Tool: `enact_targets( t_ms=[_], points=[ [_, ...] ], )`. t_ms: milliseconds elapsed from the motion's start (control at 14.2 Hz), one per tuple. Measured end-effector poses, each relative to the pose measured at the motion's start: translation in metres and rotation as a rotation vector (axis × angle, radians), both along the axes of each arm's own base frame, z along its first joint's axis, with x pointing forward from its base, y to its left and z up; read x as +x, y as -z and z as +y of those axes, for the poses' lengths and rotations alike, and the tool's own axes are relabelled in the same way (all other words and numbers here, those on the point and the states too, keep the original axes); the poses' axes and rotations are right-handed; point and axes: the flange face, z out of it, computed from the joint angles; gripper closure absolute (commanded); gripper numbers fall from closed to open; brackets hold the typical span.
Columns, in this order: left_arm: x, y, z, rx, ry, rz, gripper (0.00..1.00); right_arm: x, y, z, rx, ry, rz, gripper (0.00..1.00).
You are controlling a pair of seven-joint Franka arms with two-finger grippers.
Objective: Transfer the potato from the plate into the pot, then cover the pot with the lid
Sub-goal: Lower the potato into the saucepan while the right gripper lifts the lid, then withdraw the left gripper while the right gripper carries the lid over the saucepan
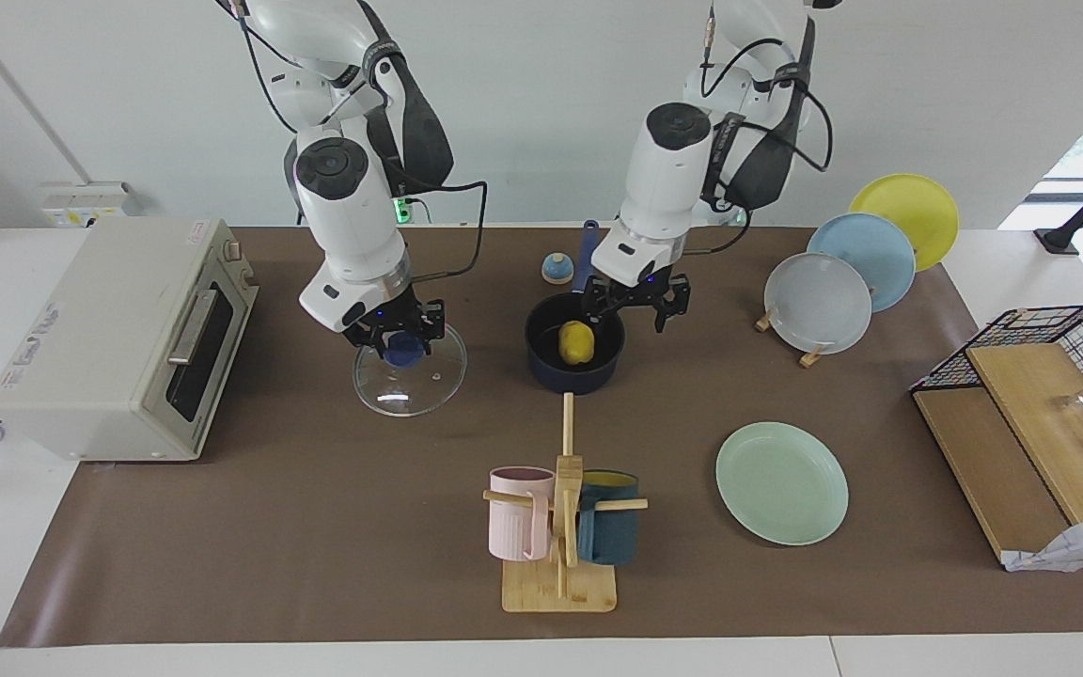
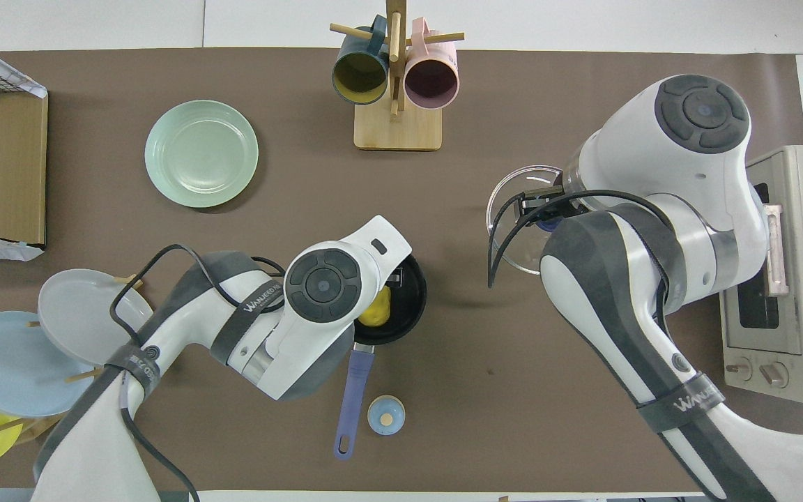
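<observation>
The yellow potato (image 1: 576, 341) lies inside the dark blue pot (image 1: 541, 362), whose long handle (image 1: 587, 254) points toward the robots. It also shows in the overhead view (image 2: 376, 307). My left gripper (image 1: 637, 303) is open and empty, raised over the pot's rim on the side toward the left arm's end. My right gripper (image 1: 399, 340) is shut on the blue knob of the clear glass lid (image 1: 410, 381), beside the pot toward the right arm's end. The lid is held up off the mat. The mint-green plate (image 1: 781, 481) lies bare, farther from the robots.
A toaster oven (image 1: 118, 338) stands at the right arm's end. A wooden mug rack (image 1: 560, 527) with two mugs stands farther out than the pot. A small bell (image 1: 557, 269) sits by the pot's handle. A rack of upright plates (image 1: 824, 301) and a wire basket (image 1: 1030, 404) stand at the left arm's end.
</observation>
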Motion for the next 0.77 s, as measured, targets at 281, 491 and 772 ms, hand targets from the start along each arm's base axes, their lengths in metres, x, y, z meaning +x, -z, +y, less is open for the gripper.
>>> enact_targets(
  t_ms=[281,491,772],
  points=[
    [0.024,-0.076,0.109,0.010,-0.022,0.006,0.00,-0.007,-0.004,0.026,0.006,-0.012,-0.005,1.00],
    [0.031,-0.105,0.191,0.026,0.019,0.026,0.00,-0.015,-0.007,0.050,0.007,0.040,-0.008,1.00],
    [0.031,-0.124,0.259,0.039,0.093,0.064,0.00,-0.034,-0.013,0.101,0.022,0.017,-0.033,1.00]
  ],
)
